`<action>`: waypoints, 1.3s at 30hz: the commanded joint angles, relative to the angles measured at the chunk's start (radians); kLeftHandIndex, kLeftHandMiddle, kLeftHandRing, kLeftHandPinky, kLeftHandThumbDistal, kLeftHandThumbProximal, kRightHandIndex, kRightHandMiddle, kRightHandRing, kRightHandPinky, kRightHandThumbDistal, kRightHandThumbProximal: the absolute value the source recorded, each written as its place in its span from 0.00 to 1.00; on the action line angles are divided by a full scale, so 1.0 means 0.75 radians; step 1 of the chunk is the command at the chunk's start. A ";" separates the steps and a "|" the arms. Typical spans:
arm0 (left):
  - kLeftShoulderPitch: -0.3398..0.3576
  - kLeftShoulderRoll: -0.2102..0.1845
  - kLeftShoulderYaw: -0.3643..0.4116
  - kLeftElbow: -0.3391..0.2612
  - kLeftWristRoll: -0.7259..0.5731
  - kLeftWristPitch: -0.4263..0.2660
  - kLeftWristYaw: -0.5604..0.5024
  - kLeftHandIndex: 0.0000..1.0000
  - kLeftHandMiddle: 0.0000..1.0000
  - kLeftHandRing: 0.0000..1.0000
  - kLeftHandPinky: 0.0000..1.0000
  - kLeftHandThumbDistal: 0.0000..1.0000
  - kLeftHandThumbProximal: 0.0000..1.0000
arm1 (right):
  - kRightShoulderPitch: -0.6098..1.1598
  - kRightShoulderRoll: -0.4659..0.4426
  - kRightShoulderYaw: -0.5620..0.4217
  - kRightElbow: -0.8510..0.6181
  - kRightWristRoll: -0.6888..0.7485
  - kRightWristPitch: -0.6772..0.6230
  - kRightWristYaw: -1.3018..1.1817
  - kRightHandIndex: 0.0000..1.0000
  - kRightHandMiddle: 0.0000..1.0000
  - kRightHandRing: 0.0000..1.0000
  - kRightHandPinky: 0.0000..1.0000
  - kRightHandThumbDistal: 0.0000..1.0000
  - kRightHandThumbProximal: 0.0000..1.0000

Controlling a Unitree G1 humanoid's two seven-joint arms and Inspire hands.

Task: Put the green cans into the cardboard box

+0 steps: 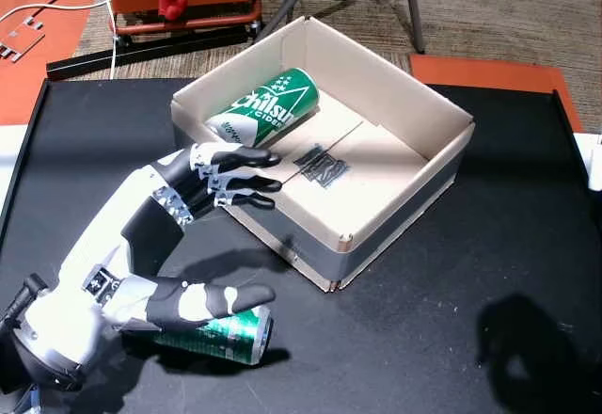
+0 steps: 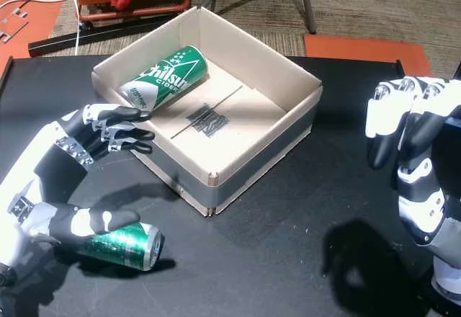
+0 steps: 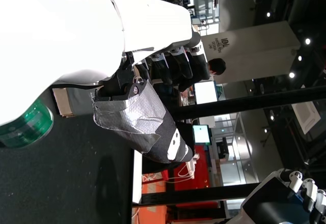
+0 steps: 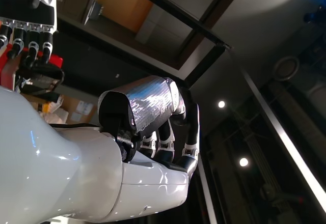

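The open brown cardboard box (image 1: 414,103) stands on the black worktop (image 1: 489,245), turned at an angle. One green aluminium can (image 1: 265,107) with white lettering already lies on its side inside the box, leaning in the corner closest to the left hand (image 1: 230,177). This hand hovers at the near wall of the box with its fingers spread and holds nothing, probably because the can is now released. A second green can (image 1: 218,334) lies on the worktop outside the box, under the left thumb, so it waits for its turn. In a head view the right hand (image 2: 403,126) hangs raised beside the worktop, fingers loosely curled around nothing.
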State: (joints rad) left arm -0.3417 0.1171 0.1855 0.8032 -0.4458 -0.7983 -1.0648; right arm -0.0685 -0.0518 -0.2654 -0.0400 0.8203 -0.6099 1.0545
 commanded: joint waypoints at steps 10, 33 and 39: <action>0.054 0.153 -0.091 -0.032 0.359 -0.239 0.152 0.82 0.84 0.88 0.83 0.90 0.03 | 0.032 0.015 -0.013 -0.034 -0.010 -0.007 -0.053 0.15 0.26 0.33 0.05 0.62 0.00; 0.039 0.604 -0.450 -0.325 0.965 -0.265 0.602 0.79 0.87 0.91 0.84 1.00 0.00 | 0.089 0.019 0.028 -0.110 -0.075 -0.020 -0.199 0.18 0.28 0.30 0.09 0.67 0.00; 0.006 0.607 -0.475 -0.301 1.006 -0.215 0.668 0.77 0.84 0.89 0.83 1.00 0.00 | 0.067 0.008 0.036 -0.089 -0.012 0.009 -0.142 0.21 0.28 0.29 0.11 0.67 0.00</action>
State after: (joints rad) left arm -0.3274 0.5554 -0.1614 0.5684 0.2871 -0.9747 -0.5806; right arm -0.0120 -0.0354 -0.2426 -0.1042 0.8016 -0.6132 0.9413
